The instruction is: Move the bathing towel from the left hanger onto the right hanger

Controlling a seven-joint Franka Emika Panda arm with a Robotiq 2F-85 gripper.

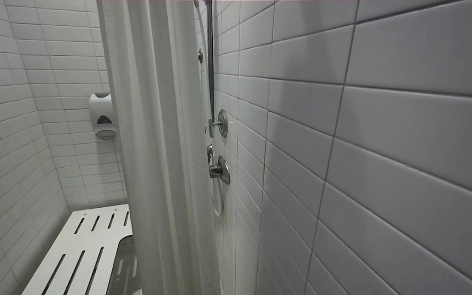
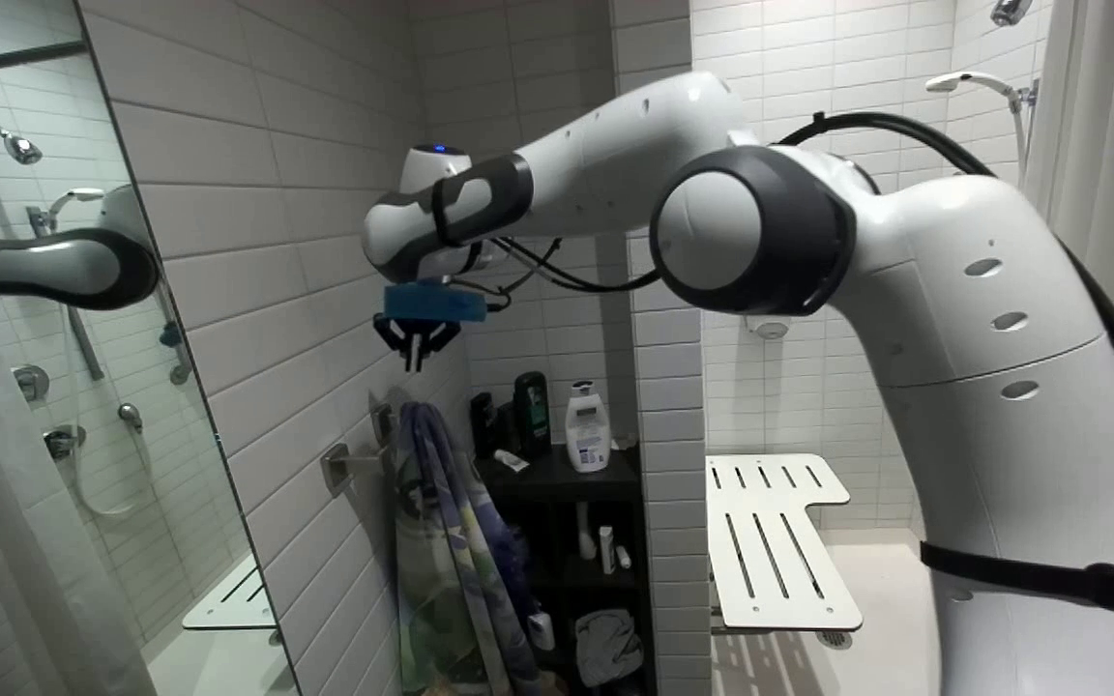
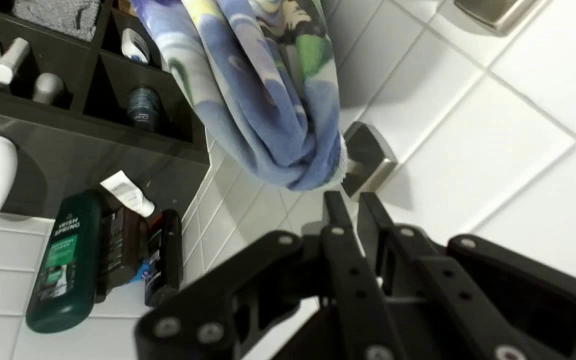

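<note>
1. My tool (image 3: 353, 200) is narrow — a slim gap between its fingers (image 3: 337, 210), no cloth in it. The towel (image 3: 268, 100) appears to hang from a hanger (image 3: 369, 160), its top apart from my fingertips, toward 11 o'clock in the wrist view.
2. Biggest danger, I'd say, is the wording. In an exterior view that hanger sits between 1 and 2 o'clock from the second hanger (image 2: 337, 469), on its right; if that is the right one meant, a grab would undo finished work.
3. Should I grab, lowering a tool this narrow would likely shove the cloth — too little gap to straddle the folds.
4. The laden hanger is near 12 o'clock of my fingertips, so I could pinch metal with cloth, or snag the towel by pulling before lifting.
5. Swinging toward 8 or 9 o'clock could topple the dark bottles (image 3: 120, 247) if I misjudge depth: an exterior view gives me curtain (image 1: 158, 143) and tiles (image 1: 404, 123), neither tool nor towel.
6. Main count: one tool, one towel, two hangers.
7. On the worktop (image 3: 68, 165): one big white bottle (image 2: 588, 435), one tube (image 3: 128, 194), at least three dark bottles, overlapping.
8. In the cubbies (image 3: 89, 70) below: one grey cloth (image 3: 63, 15), one small white bottle (image 3: 135, 46), one teal can (image 3: 144, 110), three pale sticks (image 3: 10, 62).
9. Elsewhere: one mirror (image 2: 122, 358), one bench (image 2: 770, 500).
</note>
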